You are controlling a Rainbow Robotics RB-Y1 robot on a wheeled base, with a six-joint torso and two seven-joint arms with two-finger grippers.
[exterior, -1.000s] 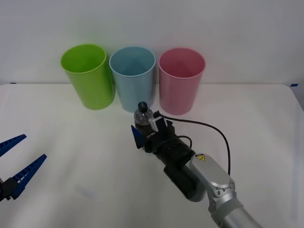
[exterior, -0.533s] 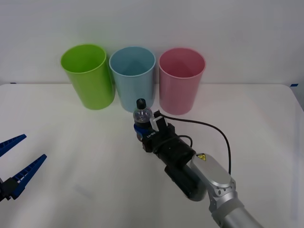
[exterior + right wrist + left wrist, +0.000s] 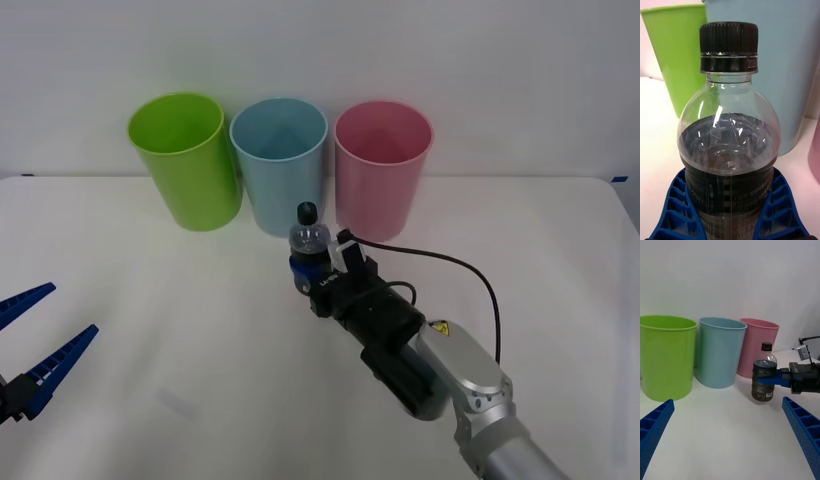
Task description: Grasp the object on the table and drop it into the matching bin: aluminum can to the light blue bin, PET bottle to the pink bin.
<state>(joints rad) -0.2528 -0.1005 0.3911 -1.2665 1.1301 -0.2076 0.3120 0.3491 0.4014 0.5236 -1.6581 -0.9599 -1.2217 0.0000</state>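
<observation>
My right gripper [image 3: 306,272] is shut on the PET bottle [image 3: 307,240], a small clear bottle with a black cap and dark label. It holds the bottle upright, a little above the white table [image 3: 150,300], in front of the light blue bin [image 3: 280,170]. The pink bin [image 3: 383,180] stands just right of the blue one. In the right wrist view the blue ribbed fingers [image 3: 780,210] clamp the bottle [image 3: 729,150] low on its label. The left wrist view shows the bottle [image 3: 764,378] held off the table before the pink bin [image 3: 758,345]. My left gripper [image 3: 40,332] is open at the table's near left.
A lime green bin [image 3: 185,165] stands left of the light blue one; all three line up along the back wall. A black cable [image 3: 470,280] loops over my right arm. Bare table lies between my two arms.
The right gripper closed on the bottle and lifted it slightly, shifting up and a bit to the right. The left arm has not moved.
</observation>
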